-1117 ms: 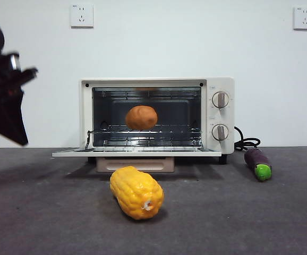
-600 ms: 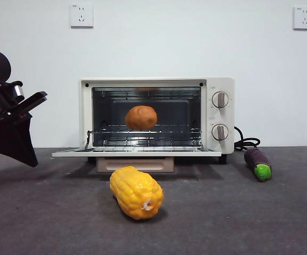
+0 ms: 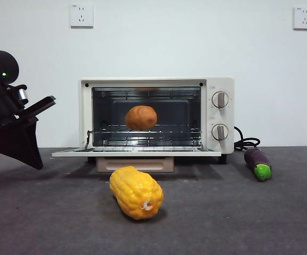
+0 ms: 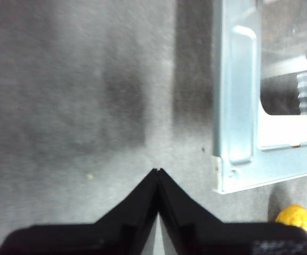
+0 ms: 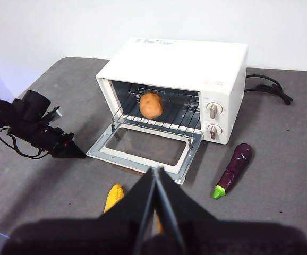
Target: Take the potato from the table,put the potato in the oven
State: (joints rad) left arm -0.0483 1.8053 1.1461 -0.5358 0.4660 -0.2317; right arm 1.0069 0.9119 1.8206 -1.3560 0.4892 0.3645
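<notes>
Potato sits on wire rack inside open Toshiba toaster oven. Left end effector, jaws together and empty, hovers over counter just beside the dropped door. Right end effector jaws together, high above corn cob. Eggplant right of oven.

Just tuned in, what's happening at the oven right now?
The potato sits on the wire rack inside the oven, whose door is folded down open. Neither arm holds anything. The left gripper, jaws shut, hangs low over the table beside the door's corner. The right gripper waits high above, jaws shut. A corn cob lies in front of the oven and an eggplant beside it.
</notes>
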